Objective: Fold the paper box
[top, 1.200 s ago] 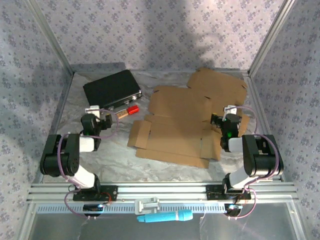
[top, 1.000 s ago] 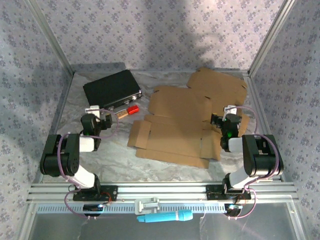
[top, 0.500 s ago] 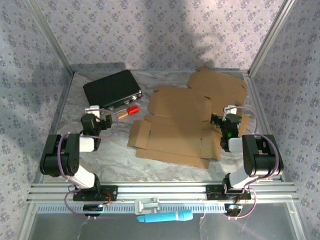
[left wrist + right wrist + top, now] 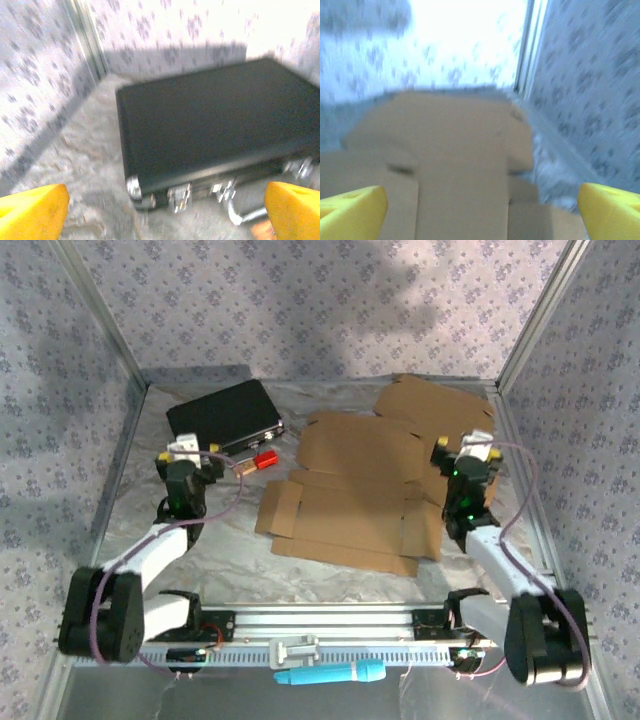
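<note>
Brown cardboard, the paper box point(image 4: 345, 495), is seen lying flat and unfolded on the table point(image 4: 240, 565), roughly midway between the two arms, with its flaps spread out and no panel raised. A second cardboard sheet point(image 4: 440, 405) is laid behind it toward the far right corner; whether the two overlap cannot be told. The left claw point(image 4: 162, 212) is held wide open with nothing between its yellow fingertips point(image 4: 32, 207), and is pointed at a black case point(image 4: 222, 415) at the far left, well apart from the box. A small red object point(image 4: 266, 460) is seen just beside that case. The right claw point(image 4: 482, 212) is likewise spread open and empty, poised near the right-hand edge of the cardboard, with no contact shown. No part of the folding is judged to be done: every panel and flap is yet to be lifted, creased and tucked, and a first grasp on the box is not yet made.
</note>
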`<action>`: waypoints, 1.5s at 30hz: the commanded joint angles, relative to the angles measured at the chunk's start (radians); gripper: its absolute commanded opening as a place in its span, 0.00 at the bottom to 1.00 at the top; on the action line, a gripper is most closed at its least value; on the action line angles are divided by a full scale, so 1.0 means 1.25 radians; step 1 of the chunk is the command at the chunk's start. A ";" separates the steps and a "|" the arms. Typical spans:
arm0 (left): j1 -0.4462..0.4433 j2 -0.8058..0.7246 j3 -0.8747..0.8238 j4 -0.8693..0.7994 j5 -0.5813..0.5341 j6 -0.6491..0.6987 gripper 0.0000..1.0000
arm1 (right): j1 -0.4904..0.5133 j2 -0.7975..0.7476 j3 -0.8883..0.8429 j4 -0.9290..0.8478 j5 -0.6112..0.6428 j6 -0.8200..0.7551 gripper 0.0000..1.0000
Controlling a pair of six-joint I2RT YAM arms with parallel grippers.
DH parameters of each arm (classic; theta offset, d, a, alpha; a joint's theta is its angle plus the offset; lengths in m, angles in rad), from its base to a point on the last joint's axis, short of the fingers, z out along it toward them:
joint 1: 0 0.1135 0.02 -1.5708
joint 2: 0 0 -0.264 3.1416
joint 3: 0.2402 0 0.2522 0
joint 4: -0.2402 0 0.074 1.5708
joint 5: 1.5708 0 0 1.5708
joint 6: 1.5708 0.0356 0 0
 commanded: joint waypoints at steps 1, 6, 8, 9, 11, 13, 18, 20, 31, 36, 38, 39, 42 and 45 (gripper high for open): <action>-0.024 -0.061 0.199 -0.314 -0.156 -0.188 1.00 | 0.019 -0.063 0.228 -0.325 0.130 0.126 0.99; 0.105 0.006 0.465 -0.830 0.259 -0.654 0.92 | -0.152 -0.002 0.535 -0.889 -0.245 0.598 0.99; 0.065 0.015 0.451 -0.813 0.353 -0.693 0.76 | -0.195 0.009 0.526 -0.848 -0.410 0.561 0.99; 0.009 0.017 0.457 -0.845 0.333 -0.710 0.74 | -0.165 0.016 0.543 -0.913 -0.382 0.573 0.99; -0.088 0.041 0.460 -0.903 0.338 -0.730 0.73 | -0.116 0.022 0.542 -1.031 -0.369 0.585 0.98; -0.194 0.082 0.453 -0.963 0.345 -0.753 0.68 | -0.099 0.008 0.462 -1.103 -0.444 0.595 0.90; -0.347 0.180 0.408 -0.939 0.385 -0.773 0.56 | -0.070 -0.104 0.176 -1.054 -0.656 0.662 0.75; -0.351 0.225 0.408 -0.903 0.418 -0.765 0.50 | -0.067 -0.159 0.101 -1.036 -0.684 0.682 0.76; -0.324 0.428 0.462 -0.828 0.438 -0.683 0.44 | -0.073 -0.408 -0.202 -0.914 -0.747 0.974 0.72; -0.320 0.454 0.459 -0.821 0.455 -0.666 0.43 | -0.068 -0.487 -0.274 -0.842 -0.701 1.026 0.65; -0.319 0.463 0.454 -0.829 0.452 -0.657 0.43 | -0.069 -0.500 -0.290 -0.816 -0.684 1.034 0.64; -0.319 0.467 0.451 -0.832 0.451 -0.653 0.43 | -0.069 -0.503 -0.298 -0.815 -0.679 1.037 0.63; -0.317 0.478 0.446 -0.837 0.451 -0.636 0.43 | -0.068 -0.518 -0.312 -0.774 -0.661 1.040 0.61; -0.317 0.482 0.443 -0.838 0.446 -0.627 0.43 | -0.068 -0.544 -0.321 -0.766 -0.635 1.050 0.59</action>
